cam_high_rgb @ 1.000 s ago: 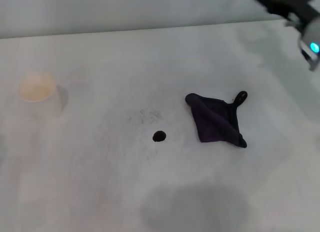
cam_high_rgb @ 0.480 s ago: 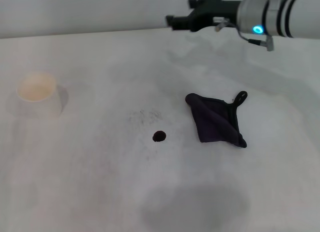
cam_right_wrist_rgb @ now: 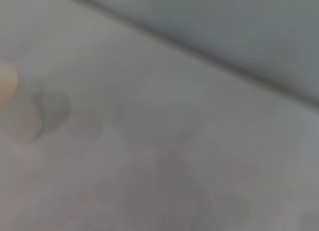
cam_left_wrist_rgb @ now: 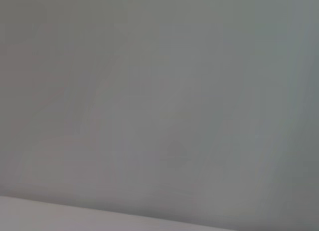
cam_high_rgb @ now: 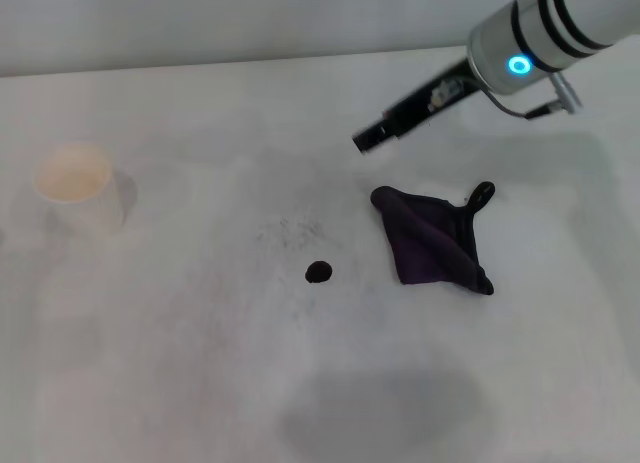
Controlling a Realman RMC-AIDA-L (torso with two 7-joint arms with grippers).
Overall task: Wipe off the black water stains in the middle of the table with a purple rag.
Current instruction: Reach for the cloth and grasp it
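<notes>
The purple rag (cam_high_rgb: 434, 239) lies flat on the white table (cam_high_rgb: 200, 383), right of centre, with its black loop at the far right corner. The black water stain (cam_high_rgb: 318, 272) is a small glossy blob a short way left of the rag. My right gripper (cam_high_rgb: 370, 138) reaches in from the upper right, pointing down and left. It hangs above the table just beyond the rag's far left corner and touches nothing. The left gripper is out of view; its wrist view shows a grey wall and a strip of white table.
A pale cup (cam_high_rgb: 76, 186) stands at the left of the table. Faint grey speckles (cam_high_rgb: 290, 229) lie just beyond the stain. The table's far edge meets a grey wall (cam_high_rgb: 200, 23). The right wrist view shows blurred tabletop (cam_right_wrist_rgb: 149, 156).
My right arm has swung in from the top right corner, first leftward along the far edge, then down and nearer, towards the rag. The rag, stain and cup have not moved.
</notes>
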